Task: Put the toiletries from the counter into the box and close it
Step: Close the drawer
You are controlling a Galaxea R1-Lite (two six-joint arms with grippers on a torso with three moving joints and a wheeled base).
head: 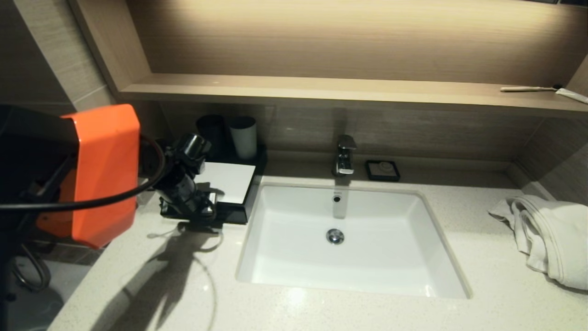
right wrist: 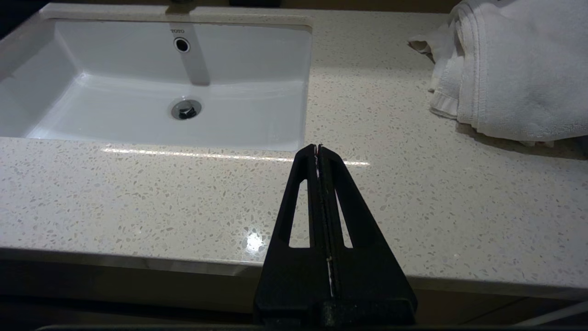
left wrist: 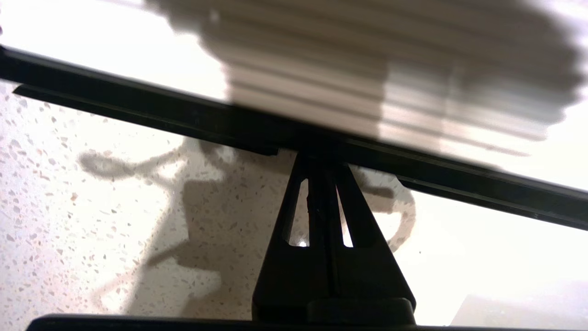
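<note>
black box [head: 229, 184], white top; left claw [head: 206, 214] shut at front.

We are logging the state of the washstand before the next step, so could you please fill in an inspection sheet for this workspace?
Surface: counter, speckled stone, with basin.
Job's things: box left of the basin; drawer looks pushed in; no wrapped toiletries seen on the counter.
Clutter: towel, soap dish, two cups behind the box.
Grippers: left gripper shut, tips at the box's front edge; right gripper shut, parked over the counter's front.
Cables: black cable on the left arm.
Surroundings: wooden ledge bearing a toothbrush; tap.
</note>
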